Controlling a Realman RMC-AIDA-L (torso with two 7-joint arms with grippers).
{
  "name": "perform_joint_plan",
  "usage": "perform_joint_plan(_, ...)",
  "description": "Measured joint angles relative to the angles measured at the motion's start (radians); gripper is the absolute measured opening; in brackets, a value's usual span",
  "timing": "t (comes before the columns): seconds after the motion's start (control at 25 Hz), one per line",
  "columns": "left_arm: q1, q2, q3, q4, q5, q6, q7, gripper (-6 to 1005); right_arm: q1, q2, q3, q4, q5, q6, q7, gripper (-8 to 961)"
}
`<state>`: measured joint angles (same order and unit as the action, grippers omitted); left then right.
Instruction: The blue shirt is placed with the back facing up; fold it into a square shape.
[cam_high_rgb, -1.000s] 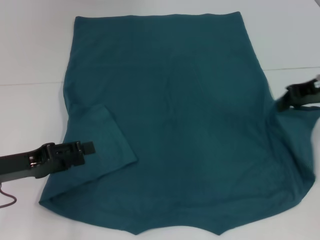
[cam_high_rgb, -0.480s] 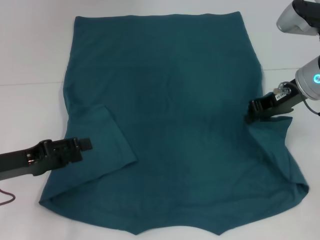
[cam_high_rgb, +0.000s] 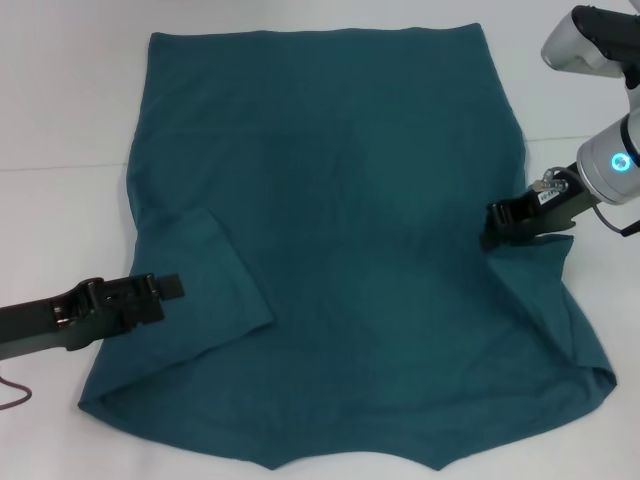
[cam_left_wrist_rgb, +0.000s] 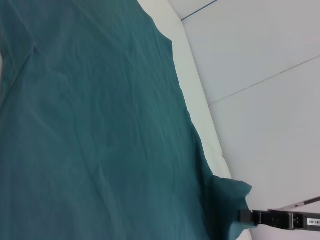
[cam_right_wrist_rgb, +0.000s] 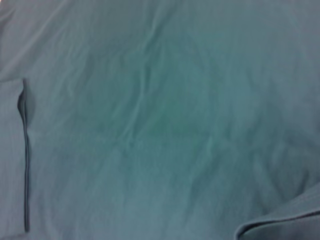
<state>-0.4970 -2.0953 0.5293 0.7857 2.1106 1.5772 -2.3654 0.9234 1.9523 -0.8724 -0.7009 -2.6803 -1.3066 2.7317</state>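
Note:
The blue shirt (cam_high_rgb: 350, 200) lies spread flat on the white table, plain side up. Its left sleeve (cam_high_rgb: 205, 290) is folded inward over the body. My left gripper (cam_high_rgb: 172, 288) hovers over that folded sleeve near the shirt's left edge. My right gripper (cam_high_rgb: 497, 225) is over the shirt's right side, shut on the right sleeve's edge, and the sleeve cloth (cam_high_rgb: 545, 270) rises in a fold up to it. The left wrist view shows the shirt (cam_left_wrist_rgb: 100, 130) and the right gripper (cam_left_wrist_rgb: 243, 216) pinching the raised cloth. The right wrist view is filled with shirt fabric (cam_right_wrist_rgb: 165, 115).
The white table (cam_high_rgb: 60, 120) shows around the shirt on the left, right and far sides. A thin cable (cam_high_rgb: 12, 395) lies at the front left edge. The right arm's grey body (cam_high_rgb: 600, 60) stands above the table's far right.
My right gripper has moved inward to the left, from beyond the shirt's right edge to over its body, dragging the right sleeve with it. The left gripper has hardly moved.

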Motion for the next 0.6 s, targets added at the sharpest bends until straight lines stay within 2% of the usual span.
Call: perform_joint_plan(0.6,-0.002,0.000,0.000,-0.011,0.000,-0.003,0.002,640,0.039,0.005,-0.042,0.048,-0.002,0.041,0.027,42)
